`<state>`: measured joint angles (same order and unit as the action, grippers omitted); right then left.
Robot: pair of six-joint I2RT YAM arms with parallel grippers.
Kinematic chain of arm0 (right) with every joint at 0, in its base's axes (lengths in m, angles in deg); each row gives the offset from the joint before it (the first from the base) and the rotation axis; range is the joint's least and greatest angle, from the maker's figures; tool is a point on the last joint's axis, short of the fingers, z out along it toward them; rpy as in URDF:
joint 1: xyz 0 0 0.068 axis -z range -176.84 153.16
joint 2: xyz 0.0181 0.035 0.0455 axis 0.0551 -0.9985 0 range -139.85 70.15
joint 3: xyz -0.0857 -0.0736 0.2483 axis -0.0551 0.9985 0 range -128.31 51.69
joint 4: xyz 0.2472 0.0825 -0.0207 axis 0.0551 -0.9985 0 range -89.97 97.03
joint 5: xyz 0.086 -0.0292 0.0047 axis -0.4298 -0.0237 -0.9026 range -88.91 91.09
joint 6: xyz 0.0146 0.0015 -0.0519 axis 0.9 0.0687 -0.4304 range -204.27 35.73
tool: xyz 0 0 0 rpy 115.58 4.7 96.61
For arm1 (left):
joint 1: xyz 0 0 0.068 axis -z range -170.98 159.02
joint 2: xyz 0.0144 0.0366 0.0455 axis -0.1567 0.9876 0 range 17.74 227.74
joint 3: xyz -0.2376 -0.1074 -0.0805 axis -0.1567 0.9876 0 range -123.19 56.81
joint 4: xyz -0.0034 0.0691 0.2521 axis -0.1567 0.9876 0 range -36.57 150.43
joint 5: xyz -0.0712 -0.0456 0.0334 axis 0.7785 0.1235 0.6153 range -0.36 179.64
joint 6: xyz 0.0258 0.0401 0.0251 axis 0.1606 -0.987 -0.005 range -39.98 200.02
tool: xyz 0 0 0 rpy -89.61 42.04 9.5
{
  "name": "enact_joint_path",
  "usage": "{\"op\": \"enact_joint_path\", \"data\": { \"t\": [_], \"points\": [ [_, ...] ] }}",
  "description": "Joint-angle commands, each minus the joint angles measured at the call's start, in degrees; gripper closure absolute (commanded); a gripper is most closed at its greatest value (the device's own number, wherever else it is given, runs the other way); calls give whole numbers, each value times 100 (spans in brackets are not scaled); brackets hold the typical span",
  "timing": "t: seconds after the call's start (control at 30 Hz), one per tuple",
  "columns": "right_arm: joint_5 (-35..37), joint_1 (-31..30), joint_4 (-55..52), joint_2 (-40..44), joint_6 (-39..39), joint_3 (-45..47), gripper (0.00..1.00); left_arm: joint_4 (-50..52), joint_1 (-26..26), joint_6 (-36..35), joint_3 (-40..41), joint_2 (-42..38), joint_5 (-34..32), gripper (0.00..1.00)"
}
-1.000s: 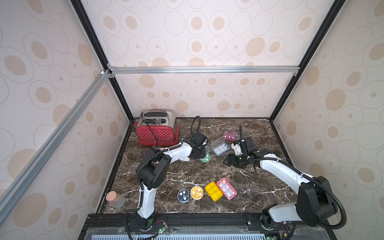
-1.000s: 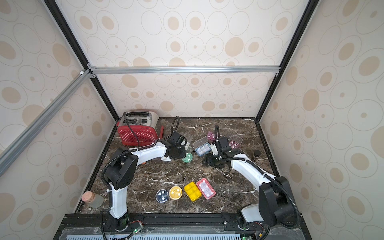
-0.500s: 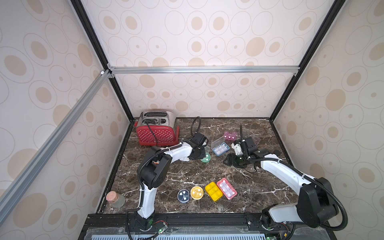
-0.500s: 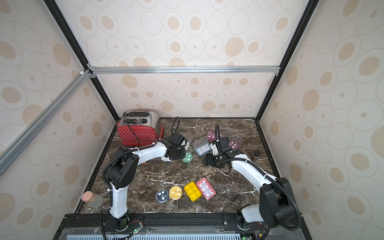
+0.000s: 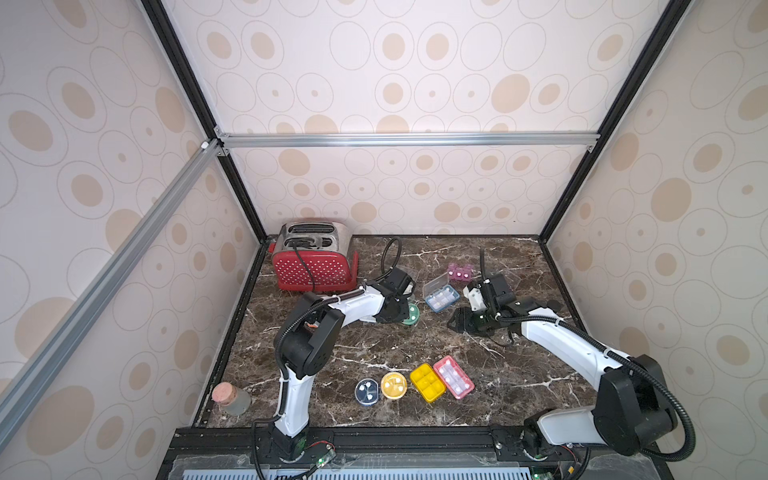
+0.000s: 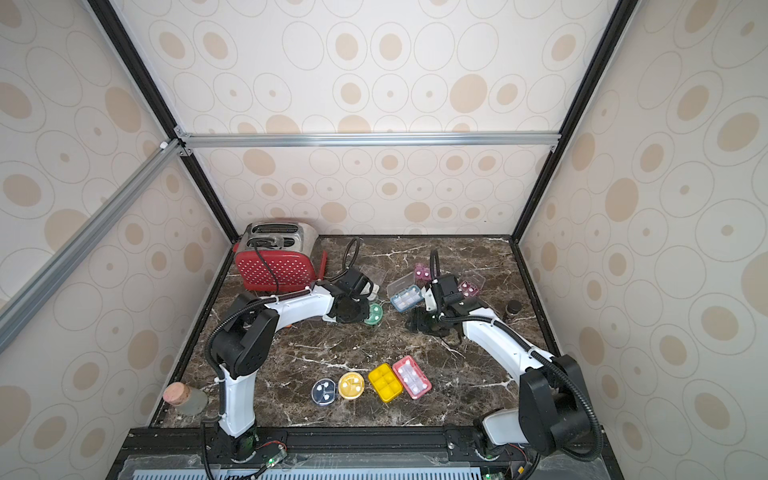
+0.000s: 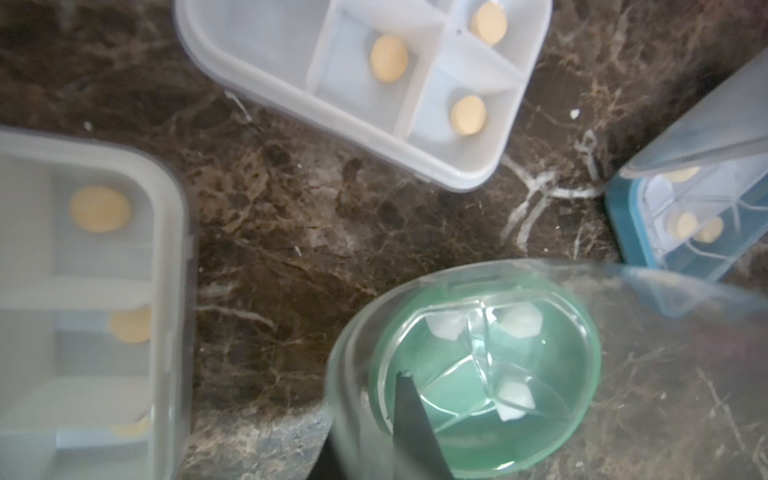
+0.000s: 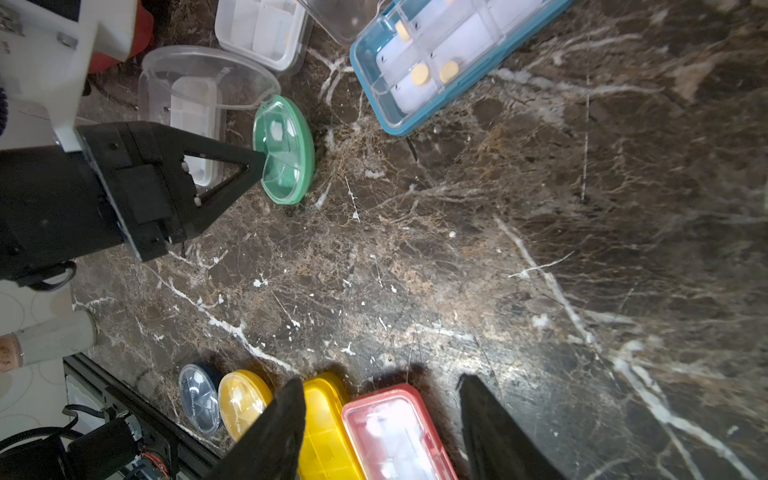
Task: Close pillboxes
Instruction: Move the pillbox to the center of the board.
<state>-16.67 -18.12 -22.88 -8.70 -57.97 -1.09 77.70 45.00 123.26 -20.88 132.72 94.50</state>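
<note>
**Left fingers pinched together at the green box**

The round green plastic pillbox (image 5: 412,314) lies on the brown marble table (image 5: 374,345), toward the back and near its middle. My left gripper (image 8: 259,160) has its fingertips pressed together right at that box's rim. I cannot tell whether they pinch its clear lid.

A blue rectangular pillbox (image 5: 441,297) with its clear lid raised sits near the green one, and a white rectangular pillbox (image 7: 270,50) holding tan pills lies open close by.

My right gripper (image 8: 380,378) hangs over bare marble with its jaws apart, holding nothing.

Near the front edge, in a row, lie a round dark-blue pillbox (image 5: 366,390), a round yellow pillbox (image 5: 393,384), a rectangular yellow pillbox (image 5: 428,382) and a rectangular red pillbox (image 5: 453,377).
</note>
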Motion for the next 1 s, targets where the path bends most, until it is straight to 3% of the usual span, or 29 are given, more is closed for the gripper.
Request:
{"op": "enact_joint_path", "data": {
  "t": [0.0,0.6,0.73,0.97],
  "points": [
    [71,-5,-121,35,-38,-120,38,233,-36,-164,87,-184,-80,85],
    [-53,-7,-199,-370,-171,-189,39,1150,145,-890,731,-738,10,89],
    [-244,-47,-52,-438,-103,-172,43,1150,150,-1037,890,-1060,67,88],
    [42,-851,-220,-1078,-271,-989,45,928,82,-1327,961,-1604,249,66]
  ]
}}
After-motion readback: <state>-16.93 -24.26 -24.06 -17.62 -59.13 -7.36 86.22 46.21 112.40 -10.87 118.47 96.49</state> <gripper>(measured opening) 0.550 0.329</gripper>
